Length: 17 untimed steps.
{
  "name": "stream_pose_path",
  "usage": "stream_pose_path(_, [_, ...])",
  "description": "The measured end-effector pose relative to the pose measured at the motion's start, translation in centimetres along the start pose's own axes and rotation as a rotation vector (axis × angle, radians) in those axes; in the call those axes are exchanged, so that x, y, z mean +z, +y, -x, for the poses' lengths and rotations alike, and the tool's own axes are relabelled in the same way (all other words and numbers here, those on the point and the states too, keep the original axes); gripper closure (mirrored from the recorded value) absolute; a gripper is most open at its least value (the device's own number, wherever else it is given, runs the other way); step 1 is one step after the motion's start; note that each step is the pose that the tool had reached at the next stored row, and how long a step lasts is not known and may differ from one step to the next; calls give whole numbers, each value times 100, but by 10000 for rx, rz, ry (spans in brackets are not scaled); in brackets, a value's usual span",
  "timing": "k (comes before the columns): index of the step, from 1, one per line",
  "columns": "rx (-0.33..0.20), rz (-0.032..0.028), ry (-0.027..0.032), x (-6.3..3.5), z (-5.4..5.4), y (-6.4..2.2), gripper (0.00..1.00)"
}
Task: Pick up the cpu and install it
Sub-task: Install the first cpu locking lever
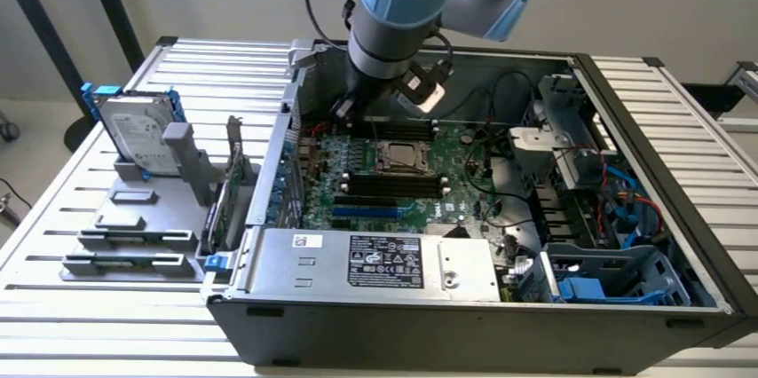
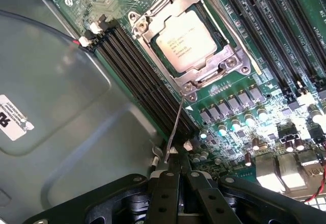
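Shut gripper (image 2: 178, 175) poised over the motherboard (image 2: 232, 89)
Its jaws are pressed together, and the thin lever (image 2: 177, 127) ends right at their tips. The cpu (image 2: 186, 43) sits flat in its socket (image 2: 148, 28) just beyond, lower than the tool.

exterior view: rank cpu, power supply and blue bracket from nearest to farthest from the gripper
From the gripper:
1. cpu, in its socket on the board.
2. power supply, along the case's front edge.
3. blue bracket, front corner on the exterior view's right.
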State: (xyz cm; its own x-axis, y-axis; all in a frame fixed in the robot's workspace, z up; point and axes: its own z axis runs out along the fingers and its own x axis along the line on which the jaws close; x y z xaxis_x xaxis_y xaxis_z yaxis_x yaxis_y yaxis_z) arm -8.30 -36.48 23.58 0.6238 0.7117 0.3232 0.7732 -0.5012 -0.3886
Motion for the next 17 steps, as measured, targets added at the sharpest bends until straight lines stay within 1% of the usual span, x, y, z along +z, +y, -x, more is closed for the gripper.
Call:
stream_pose_path(7, [-165,334,133,-1,-40,56,89])
stream_pose_path(13, [-311,562,266,10,-111,169,89])
stream_pose_path(15, [-345,623,291,18,-133,207,89])
stream_pose_path(17, [-363,672,288,34,-138,230,89])
